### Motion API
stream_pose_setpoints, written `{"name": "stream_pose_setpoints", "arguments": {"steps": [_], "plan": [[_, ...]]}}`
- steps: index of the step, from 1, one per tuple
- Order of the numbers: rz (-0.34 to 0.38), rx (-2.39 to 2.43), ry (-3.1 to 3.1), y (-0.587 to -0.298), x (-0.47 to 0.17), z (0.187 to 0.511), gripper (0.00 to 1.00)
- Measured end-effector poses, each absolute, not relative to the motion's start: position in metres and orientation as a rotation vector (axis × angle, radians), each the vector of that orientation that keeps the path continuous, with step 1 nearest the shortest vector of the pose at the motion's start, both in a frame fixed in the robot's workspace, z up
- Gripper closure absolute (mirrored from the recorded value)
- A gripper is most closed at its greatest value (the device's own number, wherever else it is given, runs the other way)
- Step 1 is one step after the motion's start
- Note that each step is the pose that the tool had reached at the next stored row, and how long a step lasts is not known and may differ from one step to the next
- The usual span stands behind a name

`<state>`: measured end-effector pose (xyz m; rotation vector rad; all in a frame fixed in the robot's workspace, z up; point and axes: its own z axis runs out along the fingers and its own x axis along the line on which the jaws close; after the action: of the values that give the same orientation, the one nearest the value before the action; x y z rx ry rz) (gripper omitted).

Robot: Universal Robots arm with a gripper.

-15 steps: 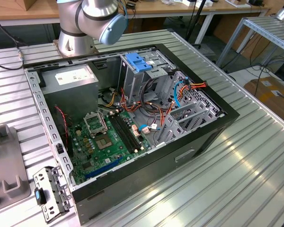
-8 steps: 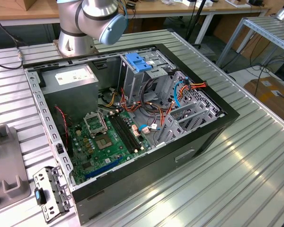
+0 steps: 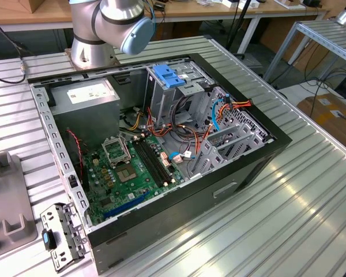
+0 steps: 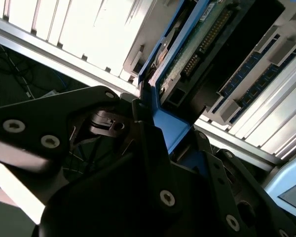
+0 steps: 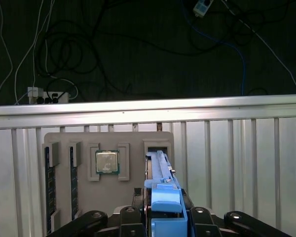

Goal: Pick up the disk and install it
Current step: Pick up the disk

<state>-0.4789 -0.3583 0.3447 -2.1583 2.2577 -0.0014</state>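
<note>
Standing here I count 1 robot arm (image 3: 112, 23) and 1 open computer case (image 3: 248, 167), with 1 motherboard (image 3: 130, 170), 1 power supply (image 3: 83, 95) and 1 blue clip (image 3: 166, 77) inside. In the first wrist view, 1 grey tray (image 5: 108, 197) carries 1 processor (image 5: 107, 162), 2 memory sticks (image 5: 49, 182) and 1 disk (image 5: 160, 173).

Ribbed aluminium table (image 3: 300, 213). The open computer case (image 3: 236, 179) lies on its side on the table. A grey moulded fixture (image 3: 8, 202) sits well off the case's exterior-view-left side. A small metal bracket (image 3: 60, 236) lies just beside the case's near left corner. The arm's base (image 3: 89, 52) stands behind the case's far wall.
</note>
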Motion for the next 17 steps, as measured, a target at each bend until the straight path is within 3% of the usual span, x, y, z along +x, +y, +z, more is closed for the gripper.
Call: {"name": "stream_pose_setpoints", "arguments": {"steps": [17], "plan": [[-0.001, -2.158, 2.258, -0.3583, -0.4789, 0.3496, 0.63]]}}
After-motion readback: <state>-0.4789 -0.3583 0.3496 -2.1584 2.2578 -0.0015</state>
